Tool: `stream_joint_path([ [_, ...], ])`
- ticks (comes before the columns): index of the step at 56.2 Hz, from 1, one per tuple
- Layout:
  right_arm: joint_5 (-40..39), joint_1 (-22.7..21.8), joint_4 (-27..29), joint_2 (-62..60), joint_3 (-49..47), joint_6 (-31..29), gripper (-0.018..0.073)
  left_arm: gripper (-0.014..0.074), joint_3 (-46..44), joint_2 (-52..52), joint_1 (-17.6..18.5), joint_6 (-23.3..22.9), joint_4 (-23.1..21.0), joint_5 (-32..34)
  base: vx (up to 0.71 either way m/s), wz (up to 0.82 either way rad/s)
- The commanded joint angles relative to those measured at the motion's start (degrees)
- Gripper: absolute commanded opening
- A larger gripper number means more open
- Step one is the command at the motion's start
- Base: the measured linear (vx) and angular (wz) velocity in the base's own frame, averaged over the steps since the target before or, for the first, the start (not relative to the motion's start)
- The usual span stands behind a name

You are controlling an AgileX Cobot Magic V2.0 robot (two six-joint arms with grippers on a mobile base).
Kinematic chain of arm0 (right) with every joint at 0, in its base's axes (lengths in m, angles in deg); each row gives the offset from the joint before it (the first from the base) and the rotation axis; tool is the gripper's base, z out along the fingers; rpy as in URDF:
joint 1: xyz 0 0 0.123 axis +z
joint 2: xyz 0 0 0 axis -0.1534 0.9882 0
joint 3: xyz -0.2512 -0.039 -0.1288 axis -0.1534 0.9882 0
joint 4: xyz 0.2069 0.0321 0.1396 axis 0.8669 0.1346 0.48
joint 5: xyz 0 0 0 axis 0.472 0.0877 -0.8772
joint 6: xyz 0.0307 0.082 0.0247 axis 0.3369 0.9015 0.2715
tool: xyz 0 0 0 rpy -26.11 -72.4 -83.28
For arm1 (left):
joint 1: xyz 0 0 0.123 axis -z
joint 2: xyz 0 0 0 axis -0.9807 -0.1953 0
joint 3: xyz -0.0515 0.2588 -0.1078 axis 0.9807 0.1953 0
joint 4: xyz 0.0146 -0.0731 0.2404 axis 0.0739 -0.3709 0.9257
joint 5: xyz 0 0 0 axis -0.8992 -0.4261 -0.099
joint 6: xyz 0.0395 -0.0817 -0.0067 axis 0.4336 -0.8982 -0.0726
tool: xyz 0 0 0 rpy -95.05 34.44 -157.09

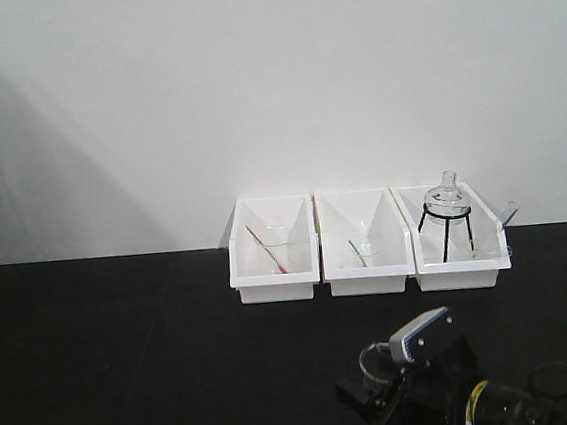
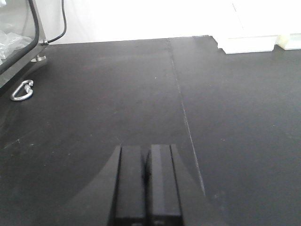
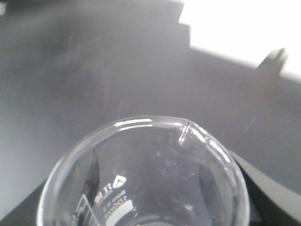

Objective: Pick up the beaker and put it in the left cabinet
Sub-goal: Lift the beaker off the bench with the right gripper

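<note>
The beaker (image 3: 141, 183) sits clasped by the right gripper (image 3: 146, 209), before the white bins (image 1: 368, 283) (left gripper (image 2: 146, 188) closed, empty); the carry likely comes next, leftward to the cabinet.

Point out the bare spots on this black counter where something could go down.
Widest bare patch: the black counter left of the white bins, back to the wall. A narrower strip runs between the bins' fronts and the right gripper holding the beaker. Crowded: inside the bins, and low right around that arm.
</note>
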Motion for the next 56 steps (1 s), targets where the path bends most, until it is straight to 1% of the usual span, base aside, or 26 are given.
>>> stream_joint_path([
  [1, 0.2, 0.2, -1.3, -7.5, -3.6, 3.8, 0.0158, 0.0004, -0.5, 1.0, 0.4, -0.2, -0.1, 4.8, 0.00, 0.00],
  [6, 5.3, 1.6, -3.3, -11.0, -6.5, 6.4, 0.0158, 0.0004, -0.5, 1.0, 0.4, -0.2, -0.1, 4.8, 0.00, 0.00],
  [10, 9.3, 3.0, -4.2, -13.0, -8.7, 6.5, 0.0158, 0.0004, -0.5, 1.0, 0.4, -0.2, -0.1, 4.8, 0.00, 0.00],
  [14, 10.8, 3.9, -4.2, -14.1, -9.6, 6.5, 0.0158, 0.0004, -0.5, 1.0, 0.4, -0.2, -0.1, 4.8, 0.00, 0.00],
  [24, 9.6, 4.4, -4.2, -14.7, -9.5, 6.5, 0.0159, 0.0004, -0.5, 1.0, 0.4, -0.2, -0.1, 4.8, 0.00, 0.00],
  [56, 9.6, 4.4, -4.2, -14.7, -9.5, 6.5, 0.0159, 0.0004, -0.5, 1.0, 0.4, -0.2, -0.1, 4.8, 0.00, 0.01],
])
